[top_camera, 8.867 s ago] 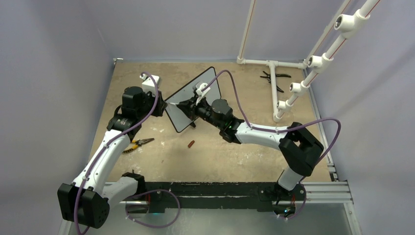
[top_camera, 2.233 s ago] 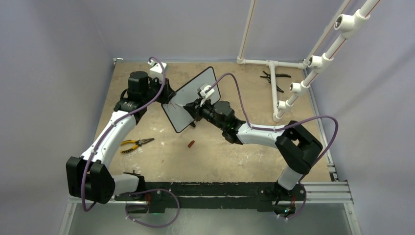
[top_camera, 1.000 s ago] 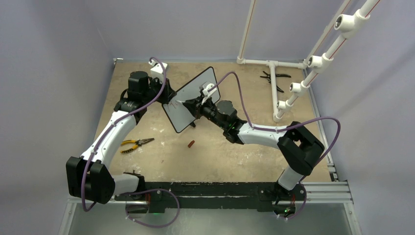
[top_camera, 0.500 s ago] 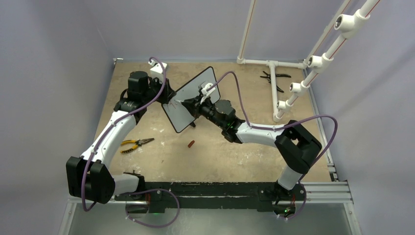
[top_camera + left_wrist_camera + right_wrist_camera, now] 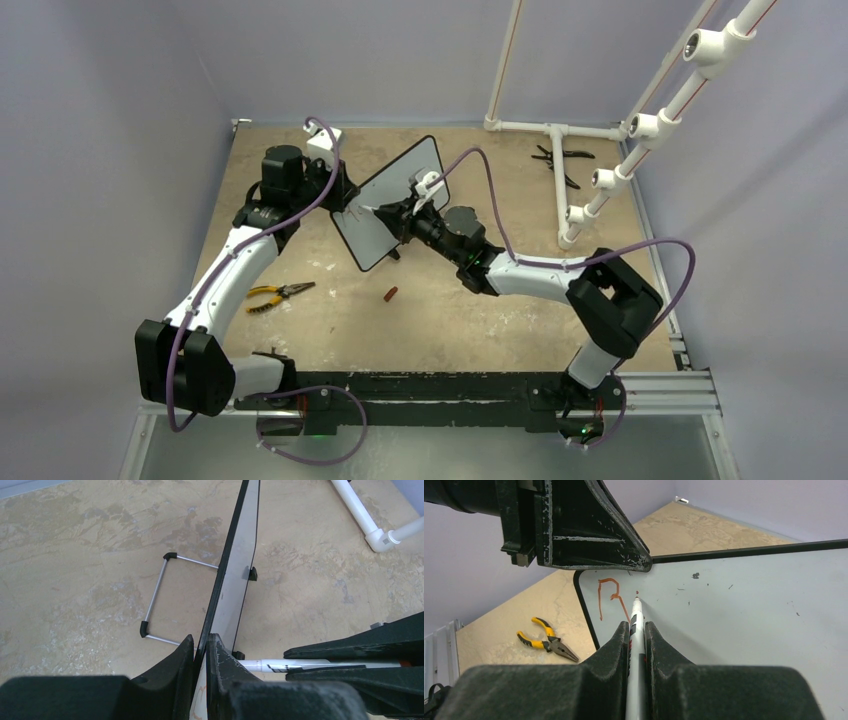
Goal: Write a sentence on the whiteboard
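The whiteboard (image 5: pixel 402 173) stands tilted on the table, its white face toward the right arm. My left gripper (image 5: pixel 345 200) (image 5: pixel 201 639) is shut on the board's black-framed edge near a corner. My right gripper (image 5: pixel 392 213) (image 5: pixel 637 626) is shut on a white marker (image 5: pixel 636 614), whose tip is at the board's face. Of the sentence, a red letter R (image 5: pixel 611 596) and a red dot (image 5: pixel 637 592) show near the board's corner. In the left wrist view the whiteboard (image 5: pixel 240 565) is edge-on, with the marker (image 5: pixel 280 666) crossing to it from the right.
Yellow-handled pliers (image 5: pixel 278 294) (image 5: pixel 544 639) and a small red cap (image 5: pixel 391 294) lie on the table in front of the board. Black pliers (image 5: pixel 556 160) and a white pipe frame (image 5: pixel 600 180) (image 5: pixel 367 522) are at the back right. The board's wire stand (image 5: pixel 155 600) rests behind it.
Since the earliest frame my left arm has stretched farther back, to the board's edge. Over the last second the right gripper and marker have shifted only slightly on the board.
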